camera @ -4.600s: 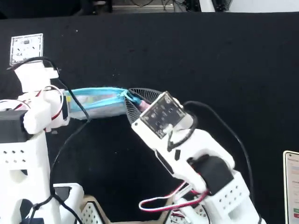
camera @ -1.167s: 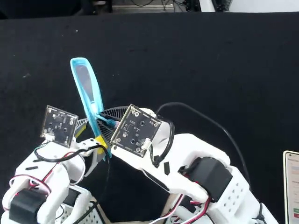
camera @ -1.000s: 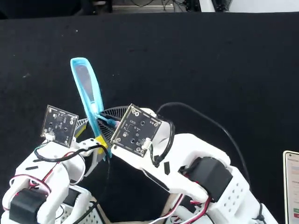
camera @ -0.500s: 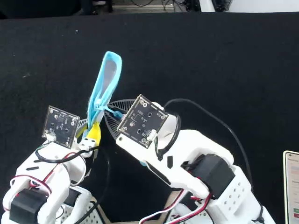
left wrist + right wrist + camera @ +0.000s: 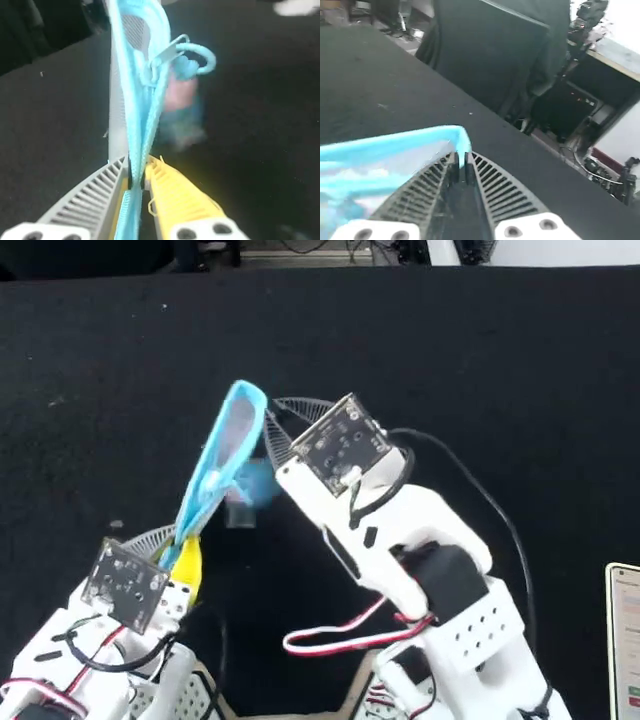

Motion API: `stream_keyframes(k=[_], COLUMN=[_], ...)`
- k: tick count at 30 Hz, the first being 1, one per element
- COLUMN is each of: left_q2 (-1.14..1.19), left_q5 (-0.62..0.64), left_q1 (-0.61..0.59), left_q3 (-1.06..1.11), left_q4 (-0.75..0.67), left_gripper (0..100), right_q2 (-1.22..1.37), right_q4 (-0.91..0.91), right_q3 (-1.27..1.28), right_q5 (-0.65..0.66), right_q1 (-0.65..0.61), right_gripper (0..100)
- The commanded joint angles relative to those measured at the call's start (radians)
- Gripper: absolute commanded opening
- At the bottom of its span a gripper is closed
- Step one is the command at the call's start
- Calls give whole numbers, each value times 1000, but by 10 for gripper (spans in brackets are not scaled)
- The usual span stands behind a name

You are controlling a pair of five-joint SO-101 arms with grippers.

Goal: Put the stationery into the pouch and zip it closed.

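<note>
One light-blue mesh zip pouch (image 5: pixel 222 455), contents too blurred to name: left gripper (image 5: pixel 137 182) clamps its lower end; right gripper (image 5: pixel 460 161), narrowed almost shut, touches its upper end.

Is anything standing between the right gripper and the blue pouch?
Nothing visible does. The right gripper is right at the far end of the pouch, while the left gripper holds its near end.

We see the right gripper (image 5: pixel 460 165) with jaws almost together. The blue pouch (image 5: pixel 390 145) runs alongside one finger, its end just ahead of the tips, black table (image 5: pixel 380 85) beyond.
</note>
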Motion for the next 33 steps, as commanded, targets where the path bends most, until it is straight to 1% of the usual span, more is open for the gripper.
stream_keyframes(k=[1,3,6,8,10,13,16,18,20,25,29,33], left_q2=[-28,-21,-23,-23,-25,-25,-25,-25,-25,-25,-25,-25], left_q5=[-17,-17,-17,-17,-17,-15,-15,-15,-14,-14,-14,-14], left_q1=[-15,-15,-15,-15,-15,-15,-15,-15,-15,-8,-7,-7], left_q3=[44,53,53,53,54,54,54,59,64,64,64,64], left_q4=[3,-2,-6,-6,-6,-6,-6,-5,-2,0,0,0], left_gripper=[29,29,29,29,29,29,29,29,29,29,29,29], right_q2=[1,-7,-27,-61,-104,-166,-219,-243,-257,-271,-271,-266], right_q4=[-87,-77,66,218,327,370,339,292,229,52,-43,-101], right_q3=[30,41,-1,-35,-44,-19,36,93,162,315,344,346], right_q5=[8,0,-2,-2,0,2,0,-2,-2,-6,-150,-173], right_q1=[37,35,11,-57,-144,-270,-328,-330,-330,-330,-330,-330], right_gripper=[11,11,16,16,16,21,105,177,212,191,194,194])
